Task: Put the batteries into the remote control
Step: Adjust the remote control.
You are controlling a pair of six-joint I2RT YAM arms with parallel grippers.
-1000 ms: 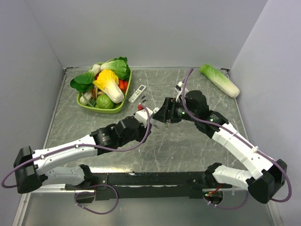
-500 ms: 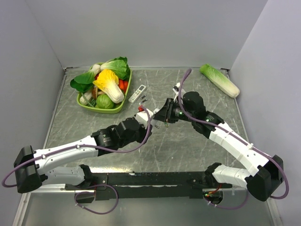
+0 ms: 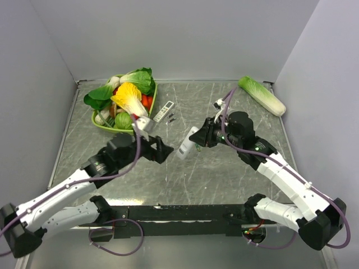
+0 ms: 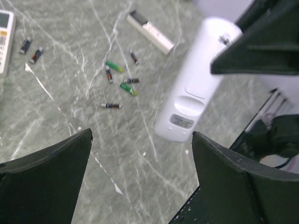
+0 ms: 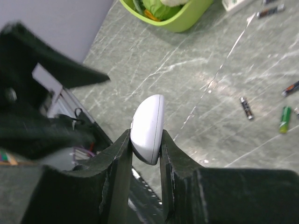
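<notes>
My right hand (image 5: pixel 145 140) pinches the remote control (image 4: pixel 196 88) by its edges, holding it above the table (image 3: pixel 213 179). My left hand (image 4: pixel 141 140) is spread wide and empty near it. The batteries (image 4: pixel 113 66) lie scattered on the table.

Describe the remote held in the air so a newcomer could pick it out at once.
Start at the green vegetable basket at the far left of the table, then look right to mid-table. There the right pincer grips a white remote control off the surface; the grey-buttoned remote lies flat beside the basket.
</notes>
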